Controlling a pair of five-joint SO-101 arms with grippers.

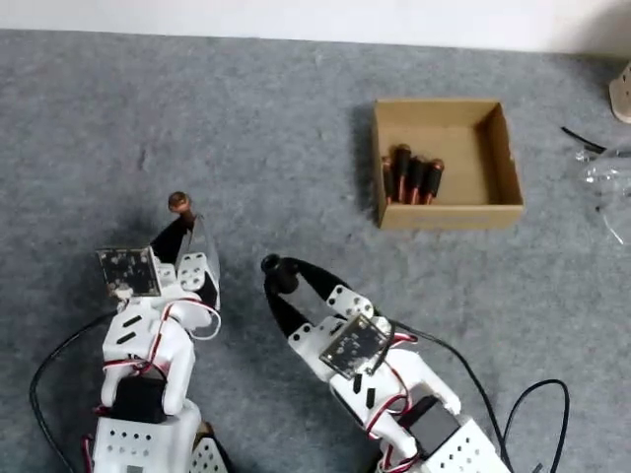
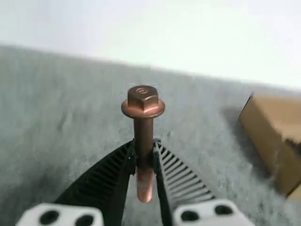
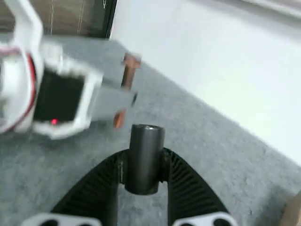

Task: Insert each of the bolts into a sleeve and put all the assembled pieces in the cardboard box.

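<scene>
Two arms hold a bolt and a sleeve apart, ready to be joined.

The mating step is in hand. The left pincer (image 2: 144,162) is clamped on the shank of a copper flange bolt (image 2: 143,117), whose head juts past the fingertips while its tip points down toward the table. The right pincer (image 3: 142,175) is clamped round a black sleeve (image 3: 143,155), open mouth just past its fingertips. The bolt sits near the right pincer, ahead and to its left, not touching the sleeve. The next move likely calls for turning the bolt's tip toward the bore and lining them up. Both arms hold their grippers well above the grey table (image 1: 296,118), wrists tilted forward. The cardboard box (image 1: 498,163) lies well ahead and right of the right pincer, holding what look like four assembled pieces (image 1: 412,179).
</scene>
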